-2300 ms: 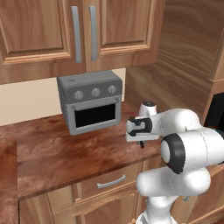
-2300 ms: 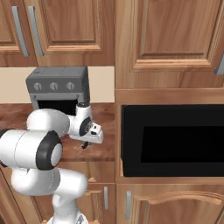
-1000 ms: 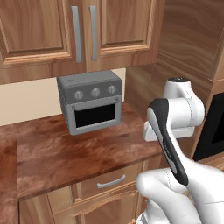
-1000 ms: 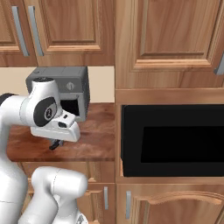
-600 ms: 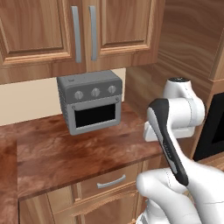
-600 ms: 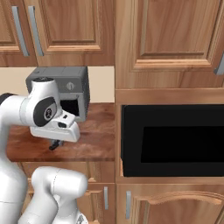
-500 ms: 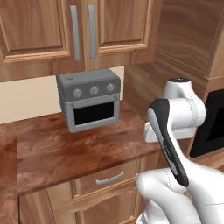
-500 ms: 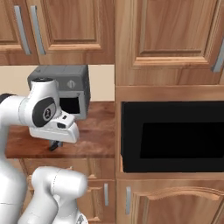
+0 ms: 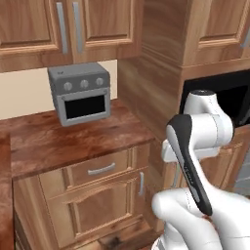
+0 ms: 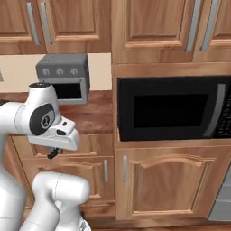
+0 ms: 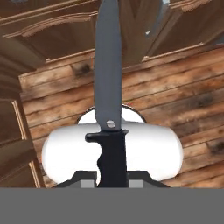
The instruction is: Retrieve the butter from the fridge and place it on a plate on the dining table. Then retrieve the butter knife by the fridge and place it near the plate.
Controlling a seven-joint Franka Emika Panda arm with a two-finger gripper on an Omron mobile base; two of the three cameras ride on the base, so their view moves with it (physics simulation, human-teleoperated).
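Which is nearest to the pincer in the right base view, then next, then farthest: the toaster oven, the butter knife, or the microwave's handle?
1. butter knife: clamped in the pincer itself, low on the left.
2. toaster oven: on the counter behind the pincer, upper left.
3. microwave handle: far right, across the black door.

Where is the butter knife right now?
In the hand view the butter knife is held in the gripper, its blade sticking out over the wooden floor.
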